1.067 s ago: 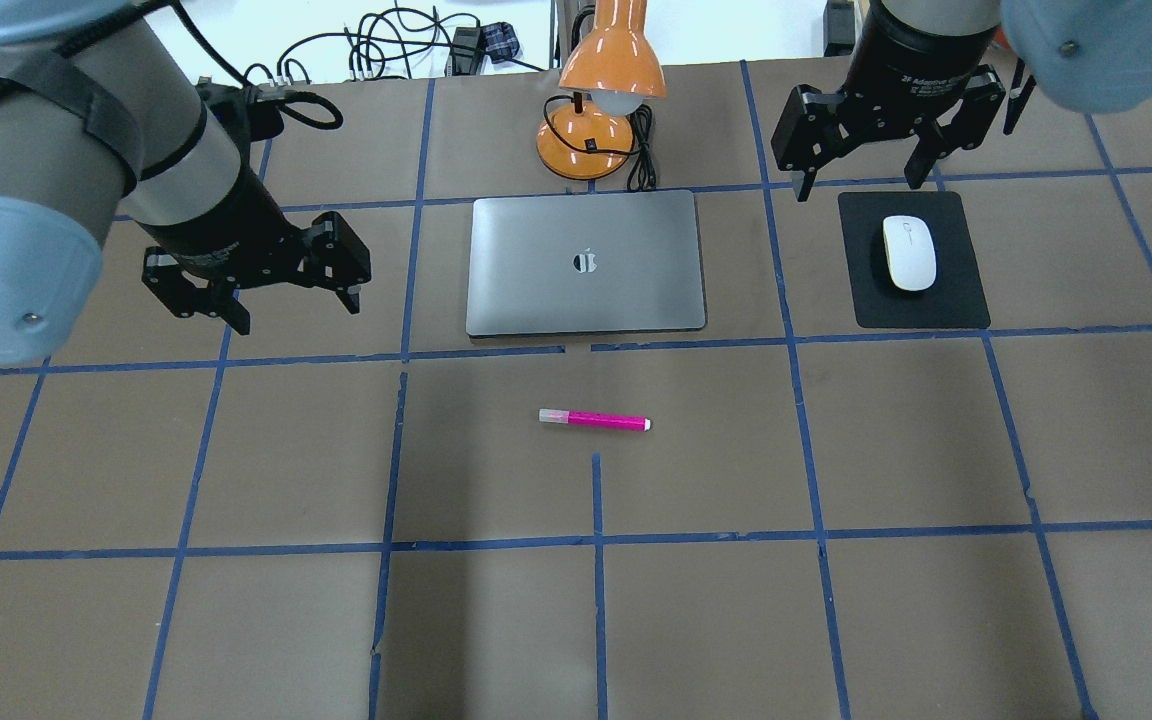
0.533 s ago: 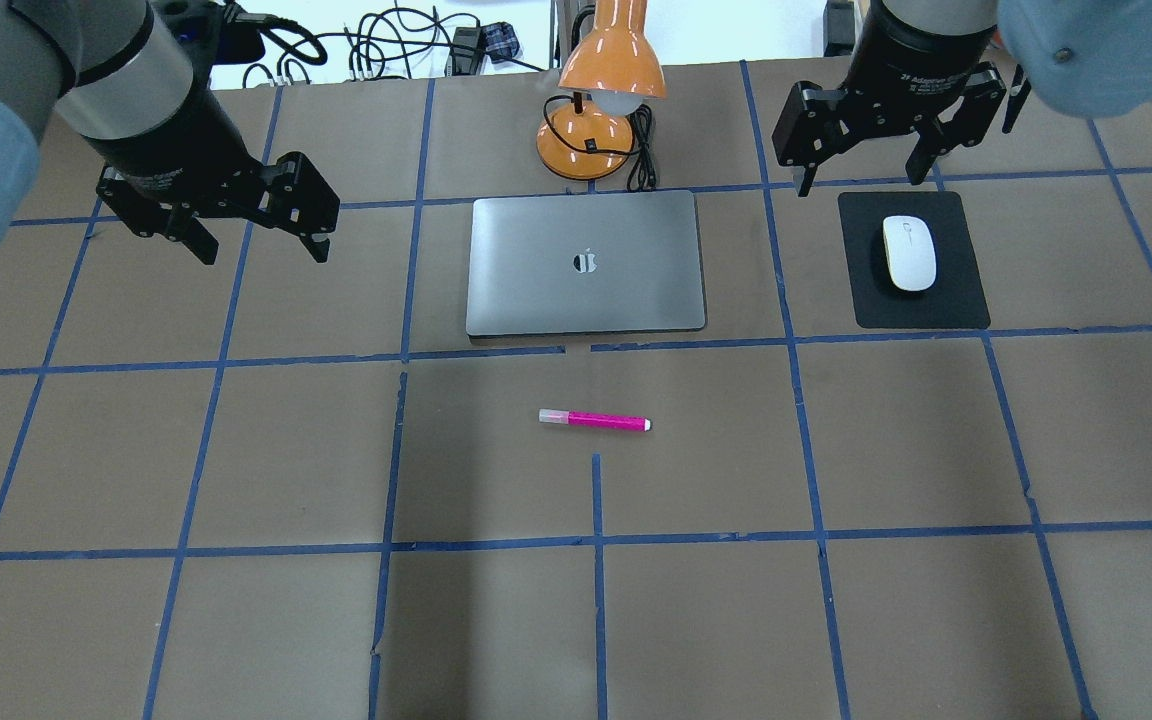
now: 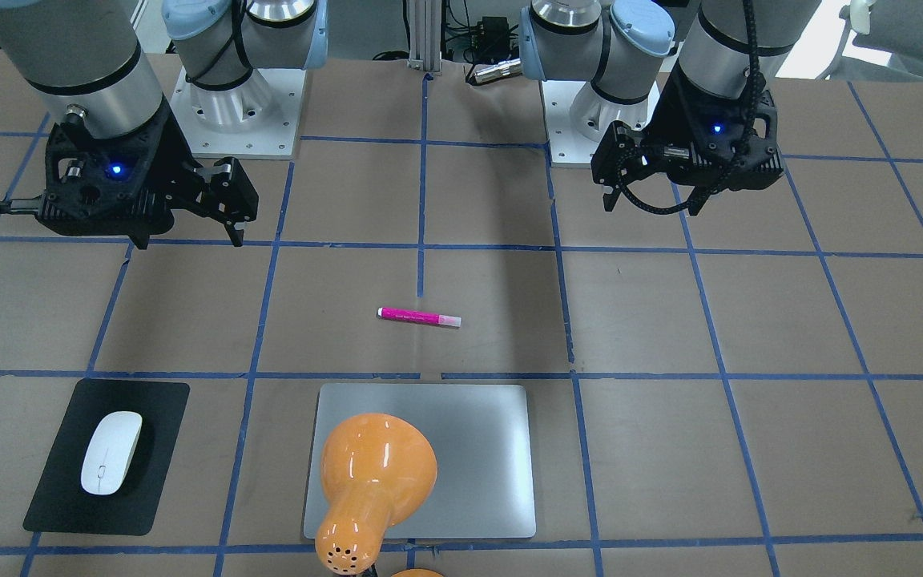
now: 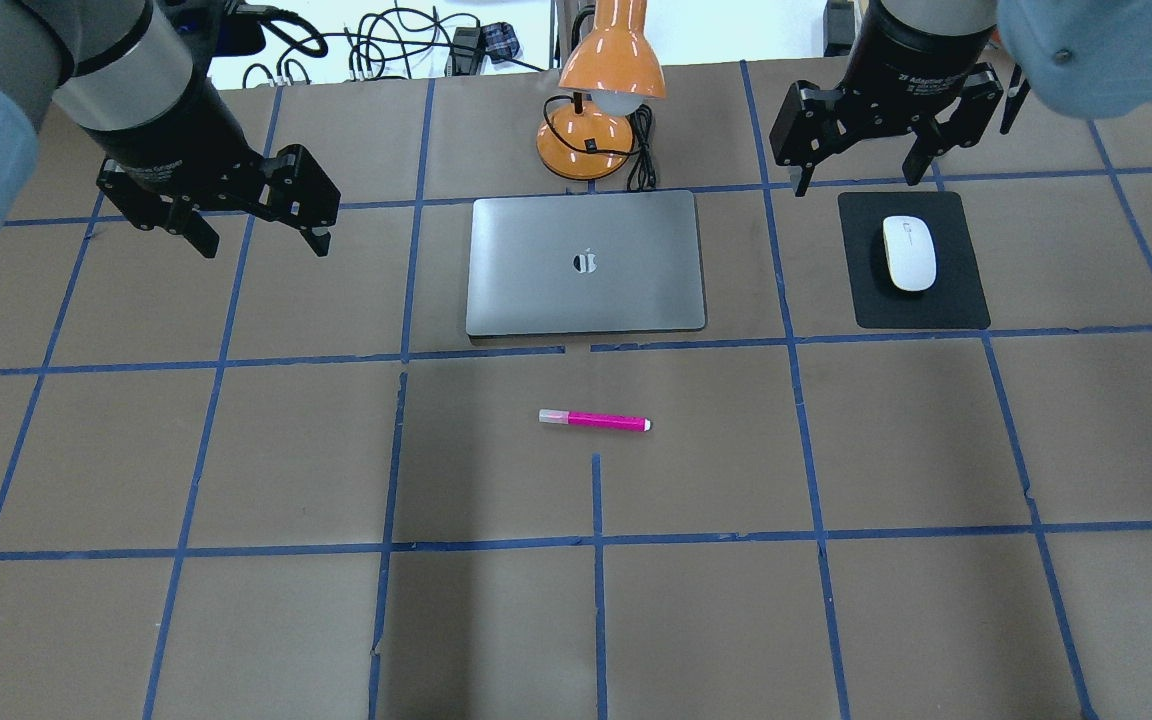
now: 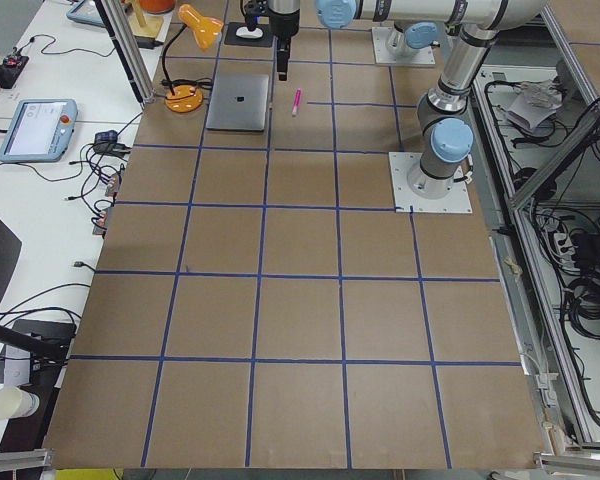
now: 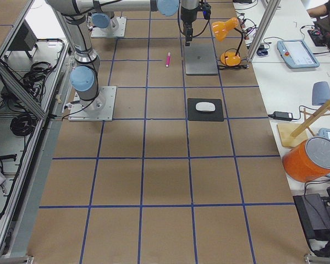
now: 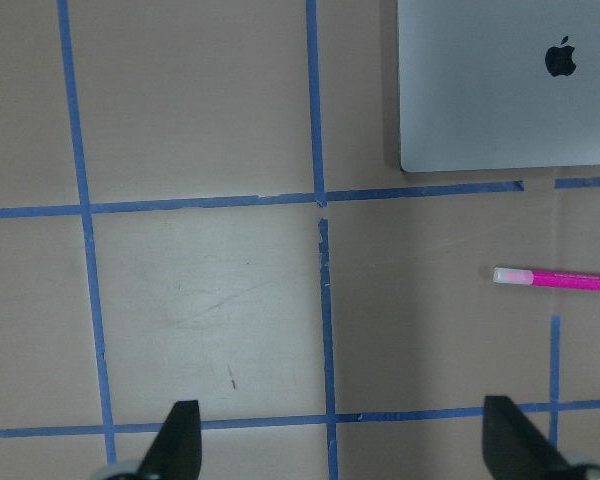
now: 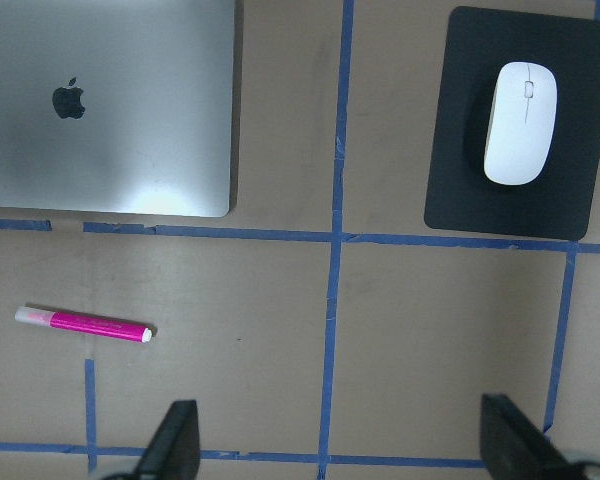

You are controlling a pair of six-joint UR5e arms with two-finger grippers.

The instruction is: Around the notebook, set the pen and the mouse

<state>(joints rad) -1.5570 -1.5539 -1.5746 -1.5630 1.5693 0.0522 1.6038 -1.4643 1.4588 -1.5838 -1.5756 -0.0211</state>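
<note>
The silver-grey notebook [image 4: 586,262] lies flat at the back centre of the table. In front of it, toward the table's middle, the pink pen [image 4: 594,420] rests on its side with nothing touching it. Off to the notebook's right, the white mouse [image 4: 909,253] sits on a black mat [image 4: 946,305]. My left gripper [image 4: 264,245] hangs open and empty above the table, left of the notebook. My right gripper [image 4: 868,182] is open and empty too, hovering in front of the mat, to its left. The right wrist view takes in the pen [image 8: 83,323], mouse [image 8: 520,122] and notebook [image 8: 100,110].
An orange desk lamp [image 4: 601,90] stands right behind the notebook, its cord beside the base. Cables [image 4: 386,50] lie along the table's far edge. Blue tape lines grid the brown tabletop.
My left gripper has drawn away from the notebook's left side, going left and toward the back, still open. The right gripper, pen and mouse have stayed put.
</note>
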